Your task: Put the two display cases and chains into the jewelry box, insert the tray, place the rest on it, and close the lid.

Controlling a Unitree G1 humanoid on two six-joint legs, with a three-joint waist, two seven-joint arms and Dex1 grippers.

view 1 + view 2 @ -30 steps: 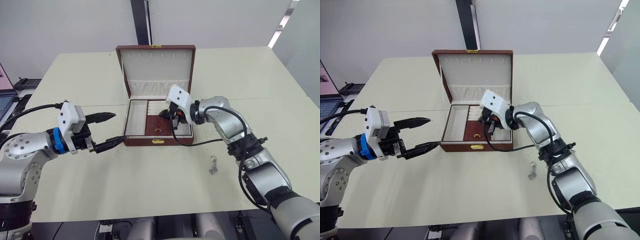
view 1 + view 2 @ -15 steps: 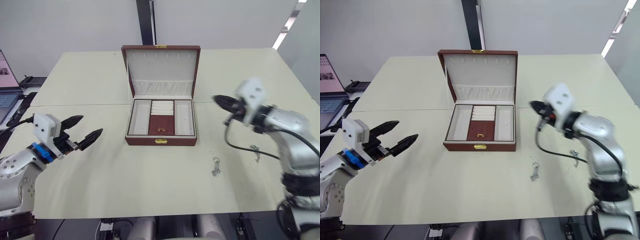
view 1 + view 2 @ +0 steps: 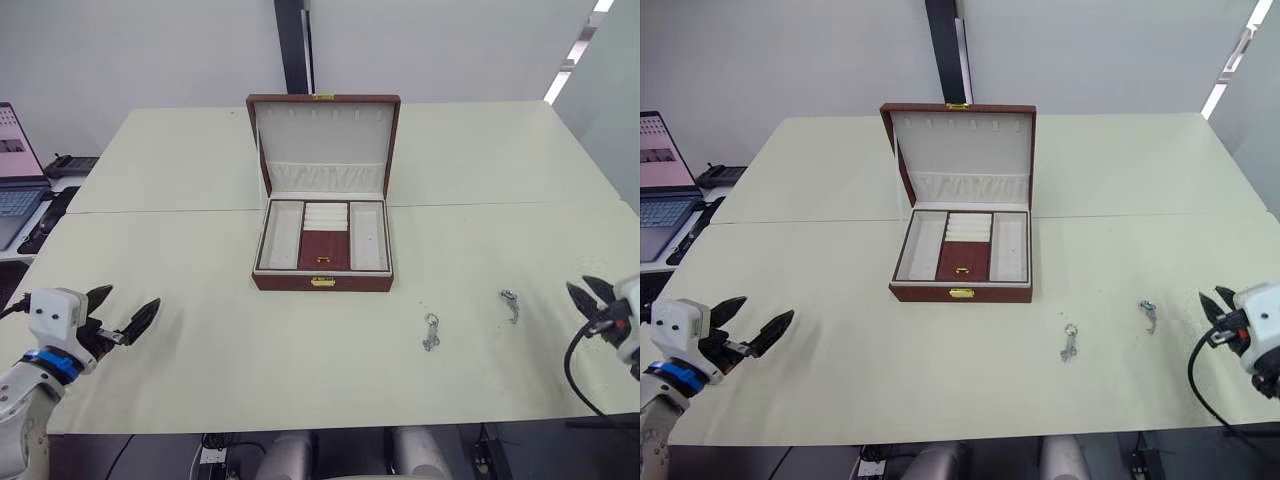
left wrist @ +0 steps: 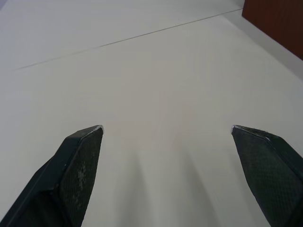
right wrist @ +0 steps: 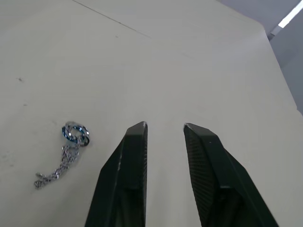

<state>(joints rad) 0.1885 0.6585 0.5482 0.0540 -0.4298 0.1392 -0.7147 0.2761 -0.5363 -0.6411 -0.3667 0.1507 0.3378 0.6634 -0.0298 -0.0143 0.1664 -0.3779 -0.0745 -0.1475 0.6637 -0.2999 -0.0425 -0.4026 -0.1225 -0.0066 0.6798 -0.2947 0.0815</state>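
Note:
The jewelry box (image 3: 290,282) stands mid-table with its lid (image 3: 323,140) upright. The tray (image 3: 279,236) sits inside it, its brown centre panel with gold pull showing and its cream compartments bare. The display cases and chains are hidden. The rest lies on the table right of the box: one silver trinket (image 3: 431,333) and another (image 3: 511,304), the latter also in the right wrist view (image 5: 71,144). My left gripper (image 3: 132,298) is open and holds nothing at the table's front left. My right gripper (image 3: 587,287) is open with a narrow gap, empty, just right of the farther trinket.
A laptop (image 3: 12,180) and dark gear sit off the table's left side. A black post (image 3: 293,50) rises behind the box. A seam (image 3: 150,211) crosses the pale table (image 3: 250,390) level with the box.
My right gripper has left the box and swung out to the table's right front edge. My left gripper has drawn back to the front left. The left stays open; the right was closed and has opened slightly. The camera view has shifted slightly.

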